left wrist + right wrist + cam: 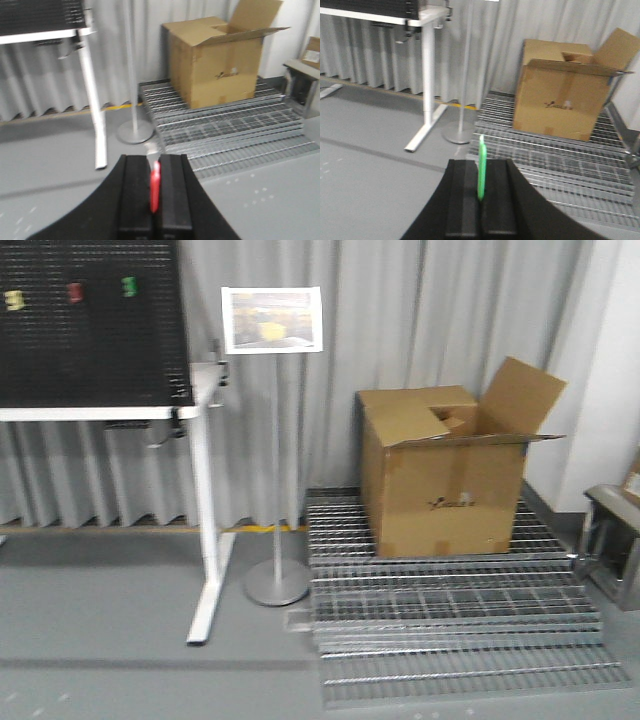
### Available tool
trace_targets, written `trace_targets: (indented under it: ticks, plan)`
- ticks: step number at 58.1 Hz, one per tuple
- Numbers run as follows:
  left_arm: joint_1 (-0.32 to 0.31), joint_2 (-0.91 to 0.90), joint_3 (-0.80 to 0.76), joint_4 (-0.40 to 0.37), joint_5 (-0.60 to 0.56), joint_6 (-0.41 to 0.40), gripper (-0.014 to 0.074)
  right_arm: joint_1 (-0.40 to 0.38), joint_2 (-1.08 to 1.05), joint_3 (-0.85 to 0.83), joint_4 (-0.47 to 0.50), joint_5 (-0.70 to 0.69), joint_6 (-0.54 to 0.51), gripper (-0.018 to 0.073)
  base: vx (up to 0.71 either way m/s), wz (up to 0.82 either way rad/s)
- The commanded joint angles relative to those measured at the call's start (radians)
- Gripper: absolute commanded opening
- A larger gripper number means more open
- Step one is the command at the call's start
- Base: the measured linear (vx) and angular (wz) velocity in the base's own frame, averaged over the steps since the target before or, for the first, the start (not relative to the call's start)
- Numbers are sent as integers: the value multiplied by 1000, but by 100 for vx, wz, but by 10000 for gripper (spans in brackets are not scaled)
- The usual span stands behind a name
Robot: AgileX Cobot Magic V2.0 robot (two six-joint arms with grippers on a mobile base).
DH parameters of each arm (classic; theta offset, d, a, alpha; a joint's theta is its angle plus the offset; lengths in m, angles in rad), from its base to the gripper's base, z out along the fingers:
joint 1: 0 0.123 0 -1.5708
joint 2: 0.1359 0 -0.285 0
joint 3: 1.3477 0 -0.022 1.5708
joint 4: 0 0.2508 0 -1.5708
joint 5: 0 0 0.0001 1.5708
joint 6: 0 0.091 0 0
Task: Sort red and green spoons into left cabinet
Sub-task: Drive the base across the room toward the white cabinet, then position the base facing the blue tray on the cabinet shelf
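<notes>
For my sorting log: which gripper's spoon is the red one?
The red spoon is the one pinched in the left gripper; the right gripper pinches the green spoon instead.

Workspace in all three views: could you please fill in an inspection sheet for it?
Surface: grey floor; white-legged table at the left.
Job's things: red spoon in the left gripper; green spoon in the right gripper.
Clutter: open cardboard box on metal gratings; sign stand beside the table.
Grippers: each shut on its spoon.
Cables: nothing seen.
Surroundings: grey curtain behind; black pegboard with three small coloured items over the table.
</notes>
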Motion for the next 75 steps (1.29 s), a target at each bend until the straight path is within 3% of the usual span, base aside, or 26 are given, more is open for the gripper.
trace_targets:
  ticks: [1, 75]
  plan:
    - [-7, 7, -26, -8, -74, -2, -3, -1, 6, -30, 2, -78, 1, -4, 58, -50]
    - [-7, 7, -26, -8, -74, -2, -3, -1, 6, -30, 2, -78, 1, -4, 50, -68]
